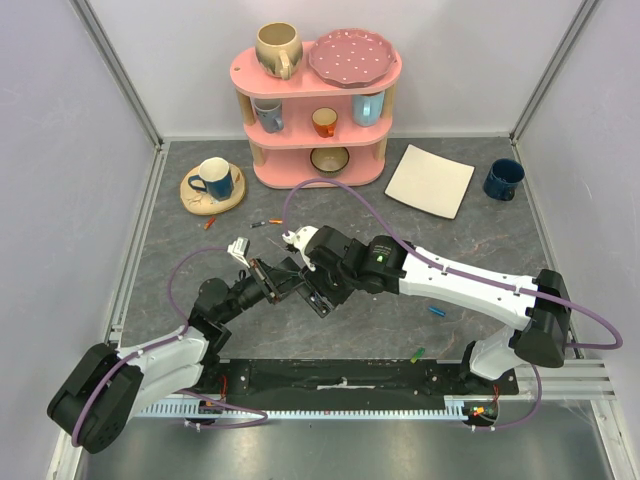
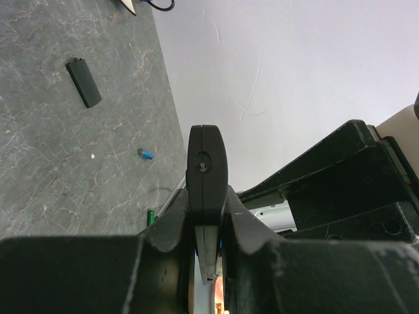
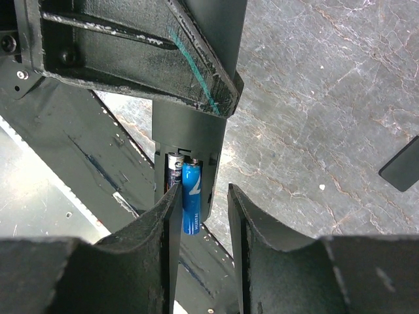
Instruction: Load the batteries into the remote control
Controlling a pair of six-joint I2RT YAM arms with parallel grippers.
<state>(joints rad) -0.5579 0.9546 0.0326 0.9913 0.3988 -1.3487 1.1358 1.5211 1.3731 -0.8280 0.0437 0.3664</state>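
The remote (image 2: 207, 170) is clamped in the left gripper (image 2: 208, 219) above the table (image 1: 480, 250), right gripper (image 3: 204, 216) w/ jaws apart by the blue battery (image 3: 190, 199) sitting partly in its bay; batt. looks light, stiff, slick, so prob. best pinched mid-barrel.

Pale walls (image 1: 450, 60), grey marbled tabletop (image 1: 470, 225), pink tiered shelf (image 1: 300, 140) at the back

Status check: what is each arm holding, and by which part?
Left gripper: remote control, clamped across its body, battery end sticking out. Right gripper: nothing, jaws open beside the partly seated blue battery.
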